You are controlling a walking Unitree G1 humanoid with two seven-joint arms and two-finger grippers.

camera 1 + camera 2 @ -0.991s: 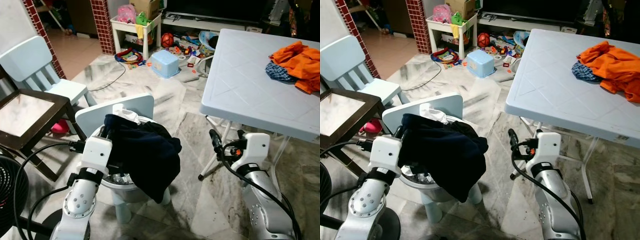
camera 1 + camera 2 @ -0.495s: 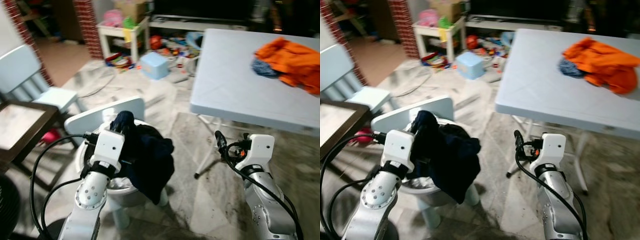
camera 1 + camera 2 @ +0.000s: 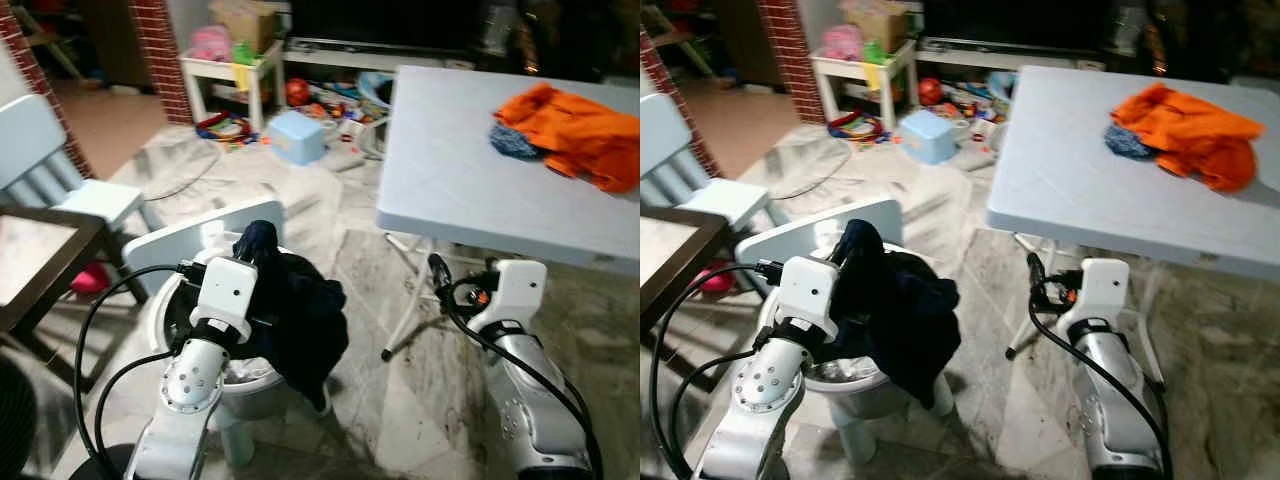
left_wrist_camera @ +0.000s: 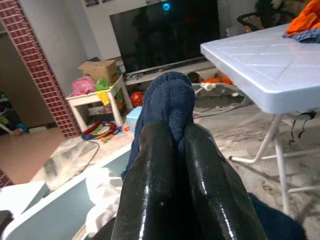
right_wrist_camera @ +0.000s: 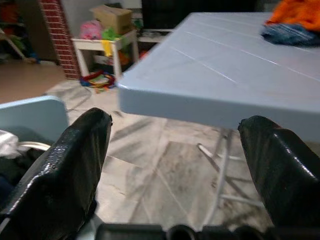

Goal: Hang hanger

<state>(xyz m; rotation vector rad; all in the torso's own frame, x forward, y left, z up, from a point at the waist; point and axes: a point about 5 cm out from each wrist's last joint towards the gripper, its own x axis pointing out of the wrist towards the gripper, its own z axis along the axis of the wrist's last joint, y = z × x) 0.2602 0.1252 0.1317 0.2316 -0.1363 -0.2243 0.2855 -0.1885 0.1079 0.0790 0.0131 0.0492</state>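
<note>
the left gripper (image 4: pixel 172 150) has lifted a fold of the dark blue garment (image 3: pixel 300 315) higher above the basket (image 3: pixel 160 310) than 1 second ago, fingers clamped on it, while the right gripper (image 5: pixel 175 165) hangs spread wide beside the table (image 3: pixel 450 190), moving slowly.

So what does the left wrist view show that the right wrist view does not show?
The left wrist view alone has the left gripper, its jaws shut on a fold of the dark blue garment, with the television behind. The right wrist view alone has the right gripper, jaws wide open and holding nothing, near the table's edge. Both share the white folding table, the orange cloth, the red brick pillar and the small white toy table.
</note>
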